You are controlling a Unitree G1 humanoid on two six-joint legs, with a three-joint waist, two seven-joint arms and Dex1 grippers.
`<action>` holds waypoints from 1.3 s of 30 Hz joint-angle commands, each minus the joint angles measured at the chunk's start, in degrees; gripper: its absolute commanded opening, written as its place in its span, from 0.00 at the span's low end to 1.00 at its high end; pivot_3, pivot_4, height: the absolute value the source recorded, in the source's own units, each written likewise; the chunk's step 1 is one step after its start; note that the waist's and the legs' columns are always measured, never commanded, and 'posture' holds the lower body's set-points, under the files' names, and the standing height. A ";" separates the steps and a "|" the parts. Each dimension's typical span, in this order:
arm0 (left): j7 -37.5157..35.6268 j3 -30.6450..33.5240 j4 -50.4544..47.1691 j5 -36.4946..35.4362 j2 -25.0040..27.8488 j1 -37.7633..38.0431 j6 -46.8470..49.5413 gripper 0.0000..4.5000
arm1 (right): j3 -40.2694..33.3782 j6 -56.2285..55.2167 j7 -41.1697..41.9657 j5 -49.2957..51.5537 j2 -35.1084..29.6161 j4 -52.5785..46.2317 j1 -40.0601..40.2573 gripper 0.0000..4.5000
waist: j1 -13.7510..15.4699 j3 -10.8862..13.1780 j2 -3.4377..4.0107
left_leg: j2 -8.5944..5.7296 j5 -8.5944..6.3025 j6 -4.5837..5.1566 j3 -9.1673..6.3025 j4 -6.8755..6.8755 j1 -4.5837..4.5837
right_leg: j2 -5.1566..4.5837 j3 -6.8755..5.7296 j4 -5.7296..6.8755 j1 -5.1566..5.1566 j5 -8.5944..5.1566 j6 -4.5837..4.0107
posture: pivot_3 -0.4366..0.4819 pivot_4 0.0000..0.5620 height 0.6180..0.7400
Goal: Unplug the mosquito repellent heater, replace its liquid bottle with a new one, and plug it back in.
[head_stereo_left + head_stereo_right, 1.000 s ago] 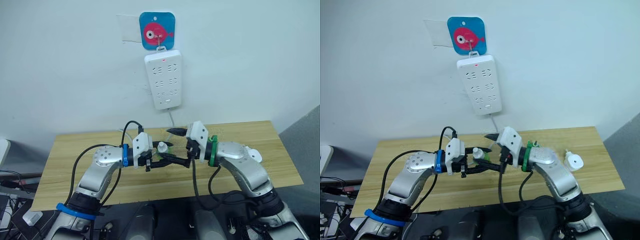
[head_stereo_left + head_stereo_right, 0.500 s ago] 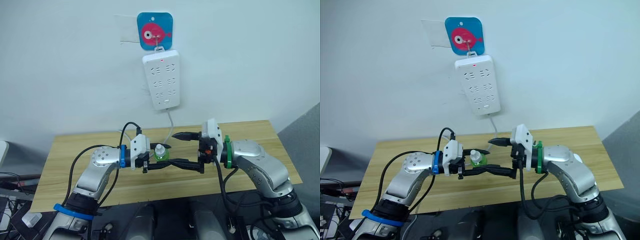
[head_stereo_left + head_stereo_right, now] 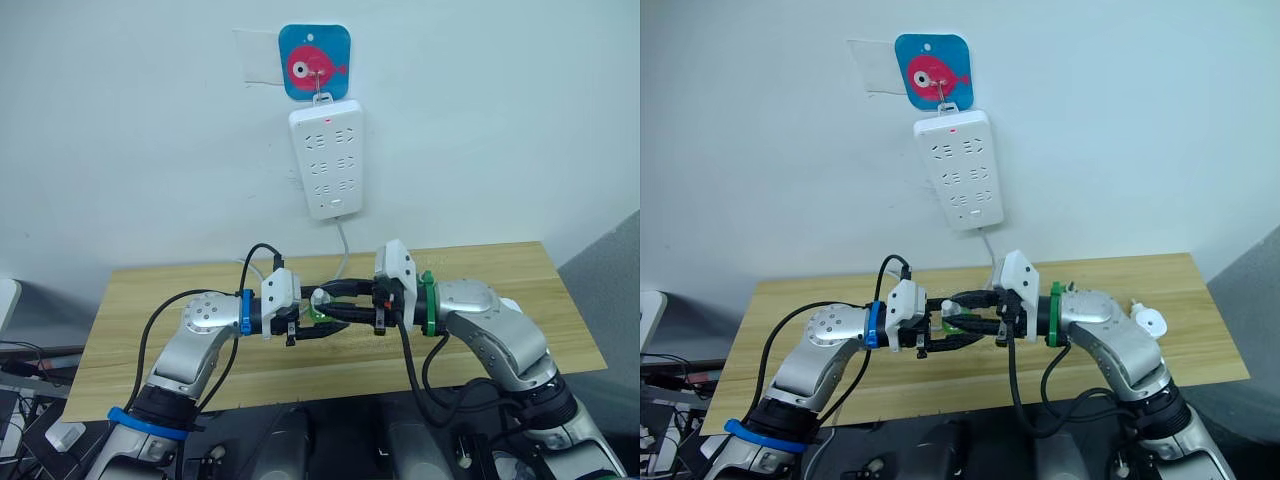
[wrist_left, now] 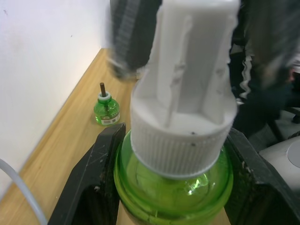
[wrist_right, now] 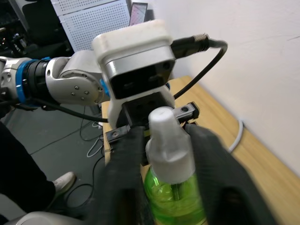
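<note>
Green bottle (image 4: 173,183) cut off at the lower edge of the left wrist view, base hidden; white cap (image 4: 185,89) cropped at the top. Right jaws blurred dark around that cap, grip too smeared to judge. In the head views, bottle mostly covered by both sets of jaws, contact too small to tell. Heater (image 3: 1148,321) half hidden behind the right arm. Spare bottle (image 4: 106,110) label too small to read. Cord (image 3: 343,245) lost behind the jaws.

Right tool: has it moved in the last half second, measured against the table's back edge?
Yes. The right tool has swung toward the robot's left along the table, closing in around the white cap of the green bottle that the left tool holds.
</note>
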 commanded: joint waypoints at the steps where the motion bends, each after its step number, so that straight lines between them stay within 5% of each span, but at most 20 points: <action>1: -0.29 0.38 -1.87 -0.83 -0.42 -0.90 -0.73 0.51 | 0.79 -2.14 0.42 -1.31 0.14 -0.35 -0.97 0.07 | 0.00 0.00 0.00 | 0.00 0.00 0.00 -0.01 0.00 0.00 | 0.00 0.00 0.00 0.00 0.00 0.00 | 0.45 0.37 1.00; 9: -0.39 0.61 -0.93 -0.65 -0.19 -0.28 -1.18 0.51 | -5.35 2.47 0.15 7.15 0.22 -6.47 -2.11 0.07 | -0.02 0.00 0.00 | 0.00 0.00 0.00 -0.01 0.00 0.00 | 0.00 0.00 0.00 0.00 0.00 0.00 | 0.44 0.39 1.00; 16: 0.13 1.86 -0.22 -0.68 0.89 1.70 -1.68 0.51 | -15.31 13.26 -11.26 17.68 0.14 -13.44 -2.78 0.07 | -0.02 0.00 0.01 | 0.02 0.00 0.01 -0.06 -0.02 0.00 | -0.01 -0.02 -0.02 0.01 0.00 0.00 | 0.43 0.40 1.00; 21: 1.49 2.97 -0.95 -0.73 1.15 3.18 -1.32 0.51 | -15.85 10.21 -20.52 8.71 -1.15 -12.93 2.29 0.07 | 0.02 0.00 0.00 | 0.02 0.00 0.01 -0.03 -0.03 0.00 | -0.02 0.01 -0.01 0.00 0.00 -0.01 | 0.41 0.41 1.00; 28: 3.92 3.33 -3.27 -0.83 0.92 4.89 0.39 0.51 | -7.97 -5.83 -29.12 -9.54 4.05 2.85 10.52 0.07 | -0.29 -0.01 0.02 | 0.03 0.00 0.01 0.12 -0.04 0.04 | 0.00 0.10 0.06 -0.04 -0.01 0.00 | 0.42 0.41 1.00; 39: 5.37 4.62 -7.47 -1.39 2.69 7.81 3.13 0.51 | -9.20 -24.72 -35.76 -20.11 11.86 32.15 7.12 0.07 | -0.38 0.01 0.04 | 0.02 -0.01 0.01 0.15 -0.09 0.10 | 0.03 0.12 0.03 0.00 -0.01 -0.01 | 0.46 0.43 1.00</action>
